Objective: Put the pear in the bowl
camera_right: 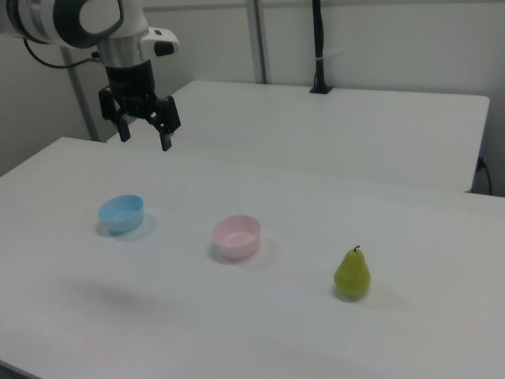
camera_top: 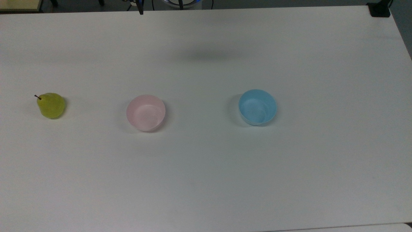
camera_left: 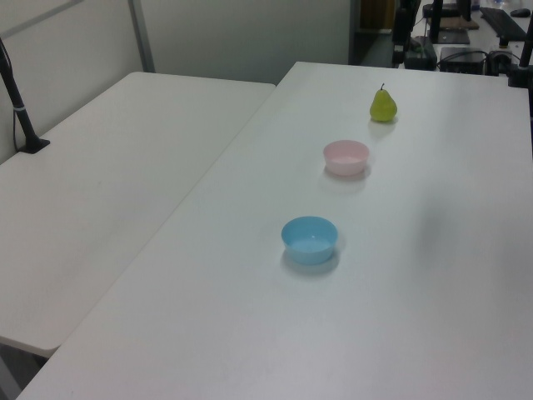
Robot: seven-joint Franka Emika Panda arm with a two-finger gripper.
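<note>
Tabletop (camera_top: pixel 206 177): one pear (camera_top: pixel 51 105), one pink bowl (camera_top: pixel 145 112), one blue bowl (camera_top: pixel 257 107), in a row. My gripper (camera_right: pixel 144 133) hangs open, empty, above.

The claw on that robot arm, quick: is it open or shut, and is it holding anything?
Gripper: open, holding nothing, raised above the table; the pear stands untouched.

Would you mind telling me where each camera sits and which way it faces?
Top view: overhead, looking down on the table; pear, pink bowl, blue bowl in a row.
Left view: raised at one end of the row, blue bowl nearest.
Right view: opposite end, pear nearest; the arm's open tool hangs above the table.
All share pear and bowls.
</note>
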